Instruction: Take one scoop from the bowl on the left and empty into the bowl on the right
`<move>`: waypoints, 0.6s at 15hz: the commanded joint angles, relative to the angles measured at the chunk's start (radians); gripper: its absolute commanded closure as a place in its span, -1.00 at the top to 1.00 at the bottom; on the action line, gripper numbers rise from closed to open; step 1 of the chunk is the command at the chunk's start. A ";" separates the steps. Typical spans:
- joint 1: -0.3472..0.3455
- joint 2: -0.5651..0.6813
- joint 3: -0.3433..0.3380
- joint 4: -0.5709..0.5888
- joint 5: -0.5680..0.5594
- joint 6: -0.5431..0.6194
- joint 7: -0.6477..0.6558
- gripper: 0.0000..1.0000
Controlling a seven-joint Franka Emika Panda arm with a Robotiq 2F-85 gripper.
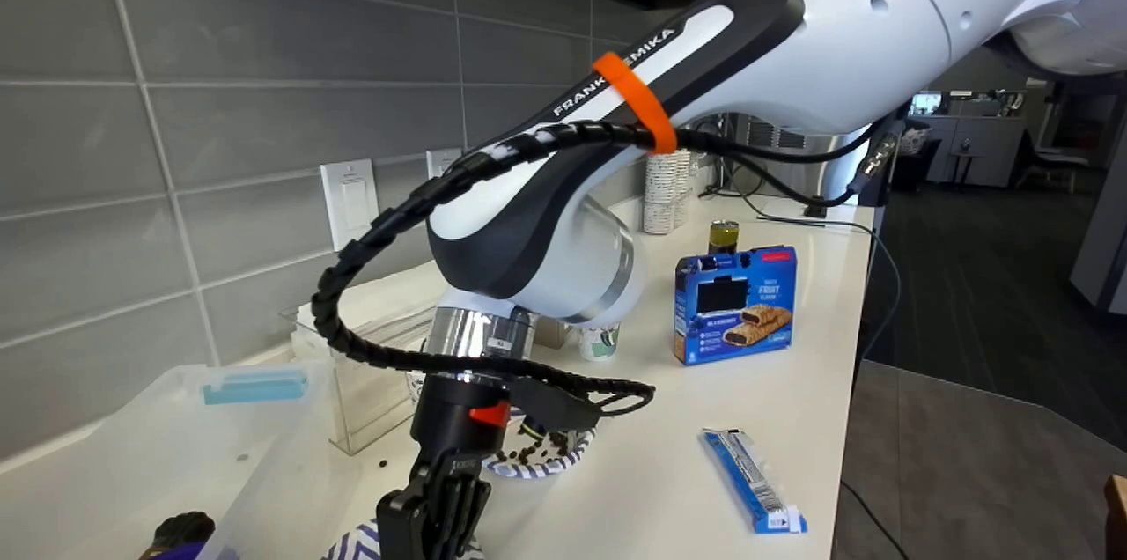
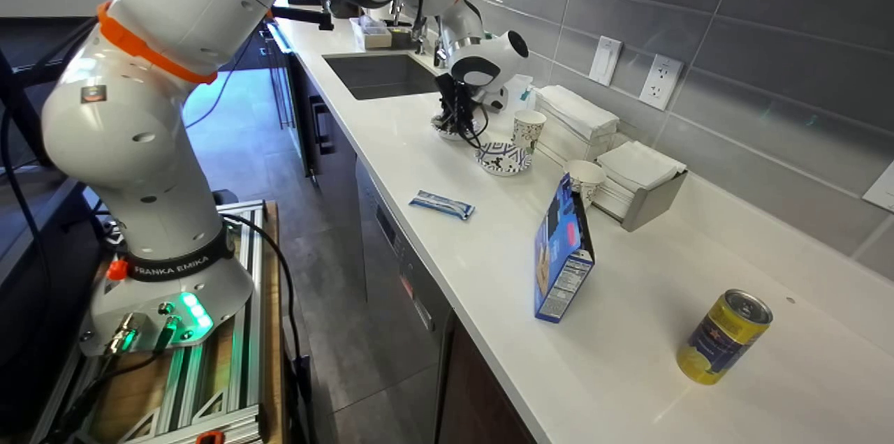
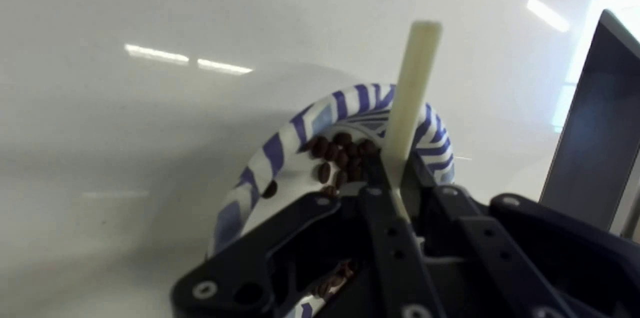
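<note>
My gripper (image 3: 396, 168) is shut on the pale handle of a scoop (image 3: 415, 83), which sticks up between the fingertips. The scoop's head is hidden behind the fingers. The gripper is over a paper bowl (image 3: 274, 154) with a blue and white pattern, holding several dark brown beans (image 3: 324, 173). In both exterior views the gripper (image 1: 436, 516) (image 2: 457, 116) is at this bowl (image 1: 357, 544) (image 2: 441, 126), which it partly covers. A second patterned bowl (image 1: 533, 469) (image 2: 504, 166), with dark beans inside, stands beside it on the counter.
A paper cup (image 2: 529, 128) and napkin holder (image 2: 569, 140) stand behind the second bowl. A wrapped bar (image 1: 753, 481), blue snack box (image 1: 740, 305) and yellow can (image 2: 725, 336) are further along. A clear plastic bin (image 1: 290, 454) and sink (image 2: 384, 77) lie on the opposite side.
</note>
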 commanded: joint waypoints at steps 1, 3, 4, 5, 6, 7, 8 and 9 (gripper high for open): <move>0.006 0.022 0.015 0.008 -0.066 0.074 -0.035 -0.93; 0.004 0.026 0.026 0.005 -0.093 0.110 -0.051 -0.93; 0.005 0.027 0.028 0.003 -0.109 0.132 -0.059 -0.93; 0.006 0.028 0.029 0.002 -0.127 0.143 -0.061 -0.93; 0.007 0.029 0.030 0.000 -0.145 0.159 -0.065 -0.93; 0.008 0.029 0.031 -0.001 -0.162 0.169 -0.065 -0.93; 0.013 0.026 0.026 -0.003 -0.186 0.177 -0.060 -0.93; 0.015 0.024 0.025 -0.005 -0.204 0.182 -0.055 -0.93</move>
